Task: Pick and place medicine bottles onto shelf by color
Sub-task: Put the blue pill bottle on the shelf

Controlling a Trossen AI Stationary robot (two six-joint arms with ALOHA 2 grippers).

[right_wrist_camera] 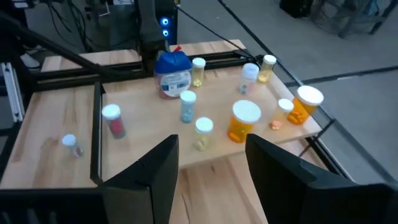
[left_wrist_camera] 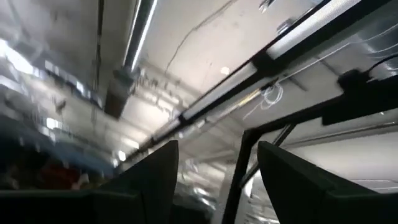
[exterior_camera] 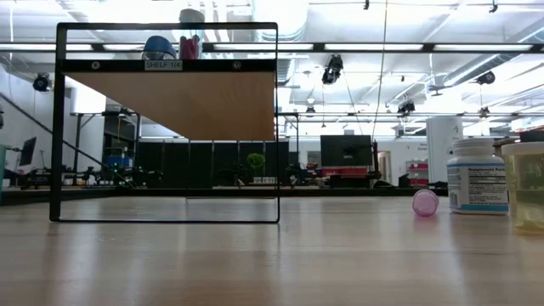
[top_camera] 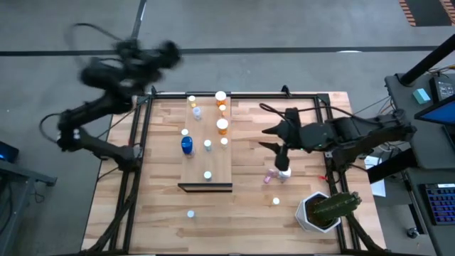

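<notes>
The right gripper, fingers apart and empty, hovers between the shelf and a white-capped bottle standing on the table, which looks light, rigid and slick, best pinched across its body below the cap.

You have the shelf standing mid-table with most medicine bottles on it, clustered toward its far end. To its right, the right gripper hovers above two bottles on the tabletop, with the cactus pot in the near-right corner. One bottle sits alone near the front edge, and the left gripper hangs beyond the far-left corner.
</notes>
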